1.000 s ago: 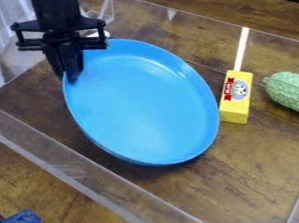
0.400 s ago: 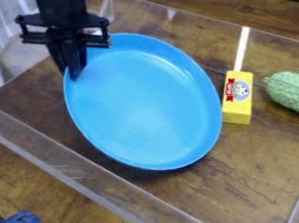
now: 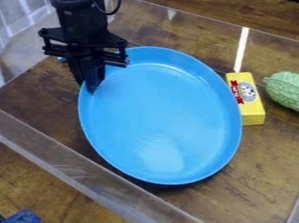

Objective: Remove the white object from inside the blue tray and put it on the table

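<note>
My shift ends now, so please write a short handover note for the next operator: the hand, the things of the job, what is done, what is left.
Hand: shut, pointing down over the far-left part of the blue tray; the tray's rim held.
White object: not visible in the tray's open interior; it may be hidden under the hand.
A thin white strip stands behind the yellow box on the table; I cannot tell what it is.
Done: nothing confirmed.
Left: find the white object and place it on the table.

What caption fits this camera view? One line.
Shut gripper pointing down at the blue tray's far rim; yellow box and green gourd beside.
</note>
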`<state>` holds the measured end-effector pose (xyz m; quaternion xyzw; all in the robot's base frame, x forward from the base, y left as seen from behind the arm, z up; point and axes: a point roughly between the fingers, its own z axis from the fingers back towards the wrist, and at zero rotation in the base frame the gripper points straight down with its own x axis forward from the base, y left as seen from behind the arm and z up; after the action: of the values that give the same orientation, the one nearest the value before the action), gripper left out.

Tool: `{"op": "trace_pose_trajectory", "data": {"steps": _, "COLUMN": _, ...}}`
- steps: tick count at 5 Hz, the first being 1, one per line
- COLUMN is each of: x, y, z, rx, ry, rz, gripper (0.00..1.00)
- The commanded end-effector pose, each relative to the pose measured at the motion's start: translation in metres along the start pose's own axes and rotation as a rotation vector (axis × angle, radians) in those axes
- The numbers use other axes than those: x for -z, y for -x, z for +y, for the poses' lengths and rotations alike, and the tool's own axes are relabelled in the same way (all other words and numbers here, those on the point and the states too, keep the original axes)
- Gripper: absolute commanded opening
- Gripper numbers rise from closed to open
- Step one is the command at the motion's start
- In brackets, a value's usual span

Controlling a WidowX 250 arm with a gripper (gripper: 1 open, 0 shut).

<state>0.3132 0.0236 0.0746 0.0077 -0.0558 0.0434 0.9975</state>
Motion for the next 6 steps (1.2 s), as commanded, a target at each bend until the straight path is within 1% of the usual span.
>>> {"op": "trace_pose_trajectory", "data": {"steps": 1, "x": -0.004, "y": -0.004, "z": 0.015, "rx": 0.001, "ry": -0.017, "rz": -0.021, "gripper": 0.00}}
{"op": "trace_pose_trajectory", "data": {"steps": 3, "x": 0.006, "y": -0.009, "z": 0.048, "rx": -0.017, "ry": -0.052, "rz": -0.003, "gripper": 0.00}}
{"op": "trace_pose_trajectory", "data": {"steps": 4, "x": 0.014, "y": -0.009, "z": 0.060, "rx": -0.026, "ry": -0.065, "rz": 0.005, "gripper": 0.00}}
{"op": "trace_pose_trajectory", "data": {"steps": 5, "x": 0.020, "y": -0.008, "z": 0.063, "rx": -0.034, "ry": -0.072, "rz": 0.010, "gripper": 1.00}}
{"op": "trace_pose_trajectory", "data": {"steps": 6, "x": 0.023, "y": -0.004, "z": 0.057, "rx": -0.028, "ry": -0.058, "rz": 0.013, "gripper": 0.00}}
